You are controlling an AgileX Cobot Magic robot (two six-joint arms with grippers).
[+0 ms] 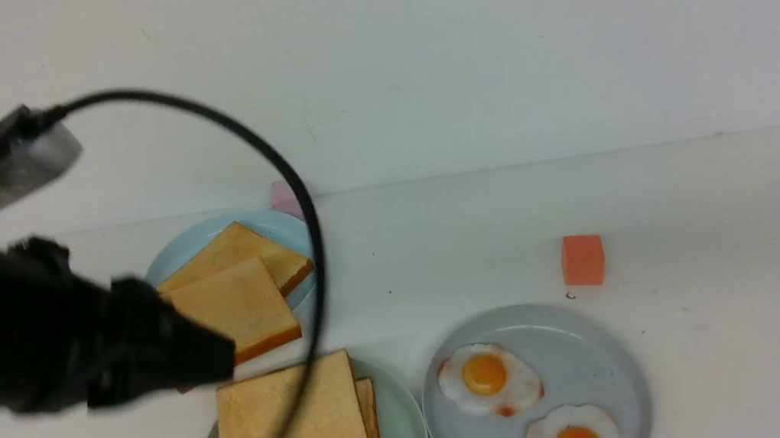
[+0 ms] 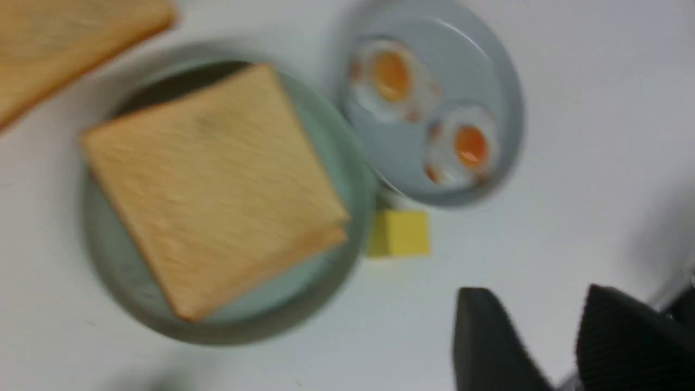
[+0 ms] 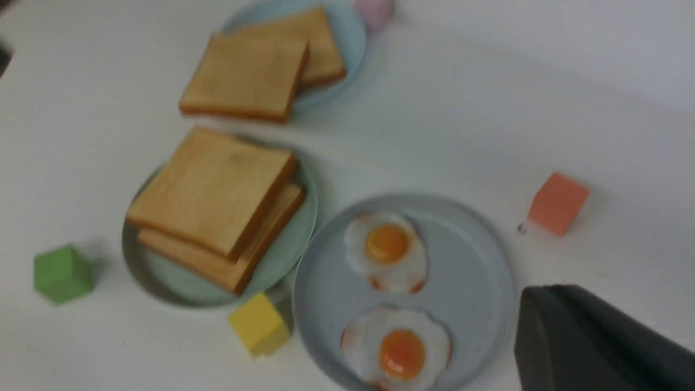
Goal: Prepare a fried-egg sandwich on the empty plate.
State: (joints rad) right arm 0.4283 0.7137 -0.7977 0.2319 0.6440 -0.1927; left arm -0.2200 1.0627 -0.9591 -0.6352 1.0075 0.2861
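Mint-green plate point(image 3: 179, 288): your landmark; it sits on the white table point(image 1: 685, 329) at the near edge of the front view, with its rim showing on both sides of the load.
Sandwich point(image 3: 212, 190): two square golden-brown toast slices lie stacked on the mint-green plate. The upper one is shifted and turned a little, so an edge of the lower one shows. You cannot see whether an egg lies between them.
Grey-blue plate point(image 3: 472, 260): just to the right of the mint-green plate. You cannot tell whether the rims touch.
Fried eggs point(image 3: 386, 247): two white eggs with orange yolks lie side by side on the grey-blue plate.
Light-blue plate point(image 1: 275, 228): just beyond the mint-green plate. It carries two overlapping toast slices point(image 1: 236, 304), and the upper one overhangs the rim toward the mint-green plate.
Yellow cube point(image 3: 259, 324): at the near side of the mint-green plate, close by its rim, where the grey-blue plate meets it.
Green cube point(image 3: 61, 273): to the left of the mint-green plate, apart from it.
Orange cube point(image 1: 582, 260): well to the right of and beyond the mint-green plate, past the grey-blue plate.
Pink cube point(image 1: 284, 196): farther from the mint-green plate, behind the light-blue plate.
Left gripper point(image 2: 535, 304): your left gripper hangs above and left of the mint-green plate. Its fingers are parted with only bare table between them, holding nothing. Its black cable point(image 1: 255, 146) loops across the front view.
Right gripper point(image 3: 543, 304): well to the right of the mint-green plate, near the grey-blue plate's edge. It is closed, with nothing in its grasp.
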